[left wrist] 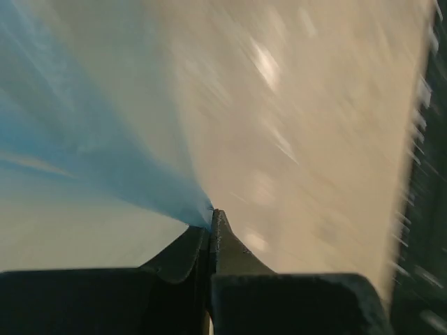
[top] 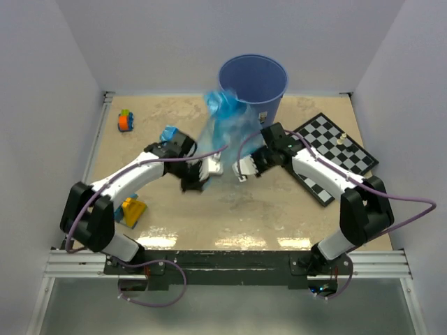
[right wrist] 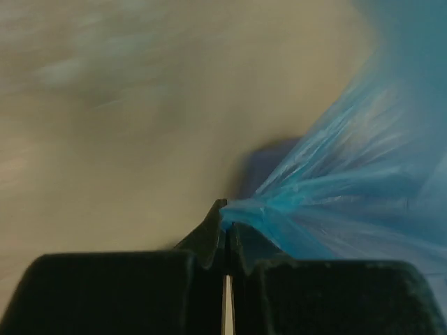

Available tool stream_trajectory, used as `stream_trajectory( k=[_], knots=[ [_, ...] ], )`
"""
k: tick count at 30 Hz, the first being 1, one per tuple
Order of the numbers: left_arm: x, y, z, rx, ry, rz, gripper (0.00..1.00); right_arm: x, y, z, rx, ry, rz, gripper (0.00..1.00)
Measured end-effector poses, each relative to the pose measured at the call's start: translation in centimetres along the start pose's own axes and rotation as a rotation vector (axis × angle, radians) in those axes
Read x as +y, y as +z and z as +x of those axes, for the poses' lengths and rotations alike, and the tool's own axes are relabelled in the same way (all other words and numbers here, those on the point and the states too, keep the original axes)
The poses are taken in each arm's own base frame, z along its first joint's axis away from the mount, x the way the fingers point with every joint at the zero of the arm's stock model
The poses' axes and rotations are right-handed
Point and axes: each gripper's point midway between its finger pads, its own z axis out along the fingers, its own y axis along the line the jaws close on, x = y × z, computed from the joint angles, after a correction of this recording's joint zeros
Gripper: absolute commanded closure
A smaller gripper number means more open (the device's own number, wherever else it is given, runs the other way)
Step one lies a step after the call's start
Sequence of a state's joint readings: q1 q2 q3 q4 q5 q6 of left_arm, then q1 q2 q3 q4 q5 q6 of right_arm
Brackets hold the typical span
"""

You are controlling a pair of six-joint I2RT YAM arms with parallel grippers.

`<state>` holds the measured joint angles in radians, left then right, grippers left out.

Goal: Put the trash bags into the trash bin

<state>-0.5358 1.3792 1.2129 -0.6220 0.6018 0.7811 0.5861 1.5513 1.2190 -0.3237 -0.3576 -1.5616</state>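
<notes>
Left gripper [left wrist: 211,213]: my jaws are pressed together, pinching a corner of the trash bag [top: 227,125], whose film fans away from the tips. Right gripper [right wrist: 225,209]: jaws likewise closed on a gathered edge of the same blue film. The bag is held up between both grippers over the middle of the table [top: 209,216]. Its upper end lies against the near-left side of the trash bin [top: 253,77], but I cannot tell if they touch. The bin stands upright at far centre. Both wrist views are blurred.
</notes>
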Motion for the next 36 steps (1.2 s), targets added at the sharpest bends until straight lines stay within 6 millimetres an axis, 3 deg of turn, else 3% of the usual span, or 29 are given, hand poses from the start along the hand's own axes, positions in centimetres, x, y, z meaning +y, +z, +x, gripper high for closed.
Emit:
stream_trajectory(
  k=[1, 2, 3, 4, 5, 9, 11, 13, 15, 17, 20, 22, 27, 29, 31, 32, 33, 35, 36],
  knots=[
    [-4.7, 1.9, 6.6, 0.163, -0.17, 0.17, 1.0, 6.9, -0.5, 2.1, 0.035, 0.128, -0.193, 1.0],
    [-9.2, 1.3, 10.9, 0.292, -0.312, 0.296, 1.0, 11.3, -1.9, 2.9, 0.063, 0.235, -0.309, 1.0],
    [-12.1, -0.4, 12.7, 0.361, -0.408, 0.369, 1.0, 13.0, -3.4, 2.6, 0.07, 0.304, -0.347, 1.0],
    [-13.2, -2.1, 12.4, 0.367, -0.458, 0.388, 1.0, 12.7, -4.7, 1.8, 0.064, 0.338, -0.328, 1.0],
    [-12.6, -3.4, 11.1, 0.316, -0.46, 0.342, 1.0, 10.7, -6.1, 0.5, 0.041, 0.353, -0.248, 1.0],
    [-5.8, -8.8, 3.9, 0.053, -0.299, -0.032, 1.0, -1.9, -12.8, -4.3, -0.094, 0.357, 0.219, 1.0],
    [-3.7, -11.0, 1.6, -0.024, -0.256, -0.198, 1.0, -5.8, -14.7, -4.8, -0.134, 0.393, 0.366, 1.0],
    [-1.8, -12.7, 1.0, -0.056, -0.273, -0.365, 1.0, -8.4, -15.2, -4.1, -0.157, 0.472, 0.464, 1.0],
    [0.0, -13.8, 1.8, -0.055, -0.335, -0.516, 1.0, -9.7, -14.0, -2.9, -0.169, 0.571, 0.502, 1.0],
    [1.8, -14.6, 3.2, -0.039, -0.432, -0.648, 1.0, -10.0, -11.7, -1.5, -0.17, 0.675, 0.494, 1.0],
    [4.4, -15.0, 5.0, -0.032, -0.583, -0.787, 1.0, -10.4, -7.0, 0.2, -0.183, 0.846, 0.446, 1.0],
    [5.8, -15.5, 6.8, -0.01, -0.669, -0.871, 1.0, -11.7, -4.4, 1.1, -0.188, 0.923, 0.444, 1.0],
    [11.2, -19.2, 11.7, 0.109, -0.8, -1.13, 1.0, -19.9, 2.0, 2.8, -0.223, 0.948, 0.563, 1.0],
    [15.6, -22.0, 12.1, 0.116, -0.807, -1.245, 1.0, -25.0, 3.9, 3.0, -0.262, 0.89, 0.682, 1.0],
    [19.7, -25.3, 11.3, 0.084, -0.79, -1.359, 1.0, -29.6, 4.5, 2.9, -0.303, 0.807, 0.842, 0.98],
    [22.4, -27.8, 9.8, 0.037, -0.761, -1.434, 1.0, -32.4, 3.7, 2.8, -0.334, 0.736, 0.978, 0.96],
    [24.3, -29.7, 8.4, -0.012, -0.732, -1.489, 1.0, -33.3, 3.4, 2.0, -0.36, 0.701, 1.028, 0.96],
    [27.7, -34.6, 2.9, -0.184, -0.623, -1.599, 1.0, -36.0, 0.6, -0.4, -0.444, 0.52, 1.213, 0.96],
    [28.3, -36.3, 0.3, -0.263, -0.571, -1.626, 1.0, -37.0, -1.3, -2.2, -0.493, 0.418, 1.293, 0.96]
  ],
)
